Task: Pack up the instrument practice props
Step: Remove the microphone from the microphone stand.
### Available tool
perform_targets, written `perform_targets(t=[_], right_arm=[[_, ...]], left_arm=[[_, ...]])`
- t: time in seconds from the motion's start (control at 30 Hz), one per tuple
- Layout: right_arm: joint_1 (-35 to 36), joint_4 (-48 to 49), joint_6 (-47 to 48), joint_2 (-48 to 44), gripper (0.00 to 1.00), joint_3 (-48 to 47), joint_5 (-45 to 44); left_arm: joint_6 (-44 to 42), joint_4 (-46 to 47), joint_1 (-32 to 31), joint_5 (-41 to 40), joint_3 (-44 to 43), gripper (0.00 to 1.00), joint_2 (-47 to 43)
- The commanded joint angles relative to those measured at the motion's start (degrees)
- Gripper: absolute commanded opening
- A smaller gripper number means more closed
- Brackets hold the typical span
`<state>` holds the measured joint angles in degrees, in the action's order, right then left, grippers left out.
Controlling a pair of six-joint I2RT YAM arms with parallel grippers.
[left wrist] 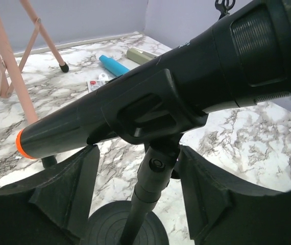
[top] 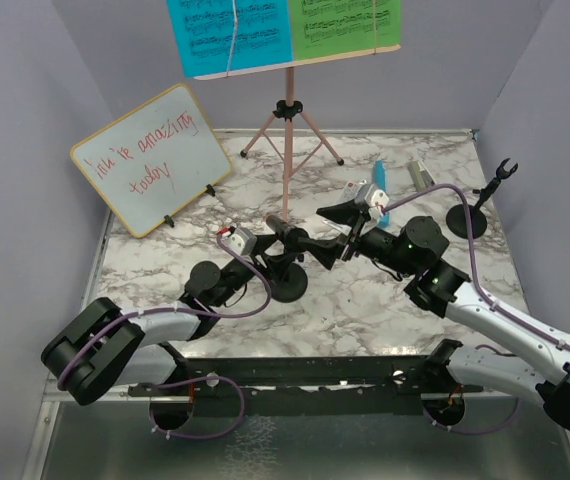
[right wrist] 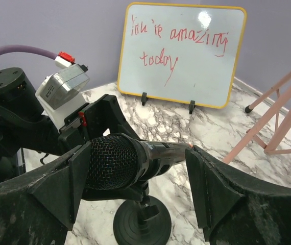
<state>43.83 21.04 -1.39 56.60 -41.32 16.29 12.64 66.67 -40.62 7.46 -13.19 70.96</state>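
mid-frame, right claw (right wrist: pixel 135 171) stands open around the black microphone (left wrist: pixel 135 107), left claw (left wrist: pixel 138 158) open astride the mic holder (right wrist: pixel 135 222); pinch the stem first, then lift.

The black microphone (left wrist: pixel 186 87) looks matt plastic, the marbled table (top: pixel 365 300) glossy
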Motion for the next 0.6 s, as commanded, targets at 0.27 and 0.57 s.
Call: perform_targets(t=[0.27, 0.57], right_arm=[[-0.2, -18.8, 5.2, 4.8, 0.78, -6.4, 2.5], [-0.2, -29.3, 6.3, 6.7, 0.76, -8.3, 1.7]], left_arm=[[5.4, 12.2, -0.2, 0.6, 1.0, 0.38, 5.2], [3.2, 7.2, -1.3, -14.0, 4.2, 0.00, 0.0]])
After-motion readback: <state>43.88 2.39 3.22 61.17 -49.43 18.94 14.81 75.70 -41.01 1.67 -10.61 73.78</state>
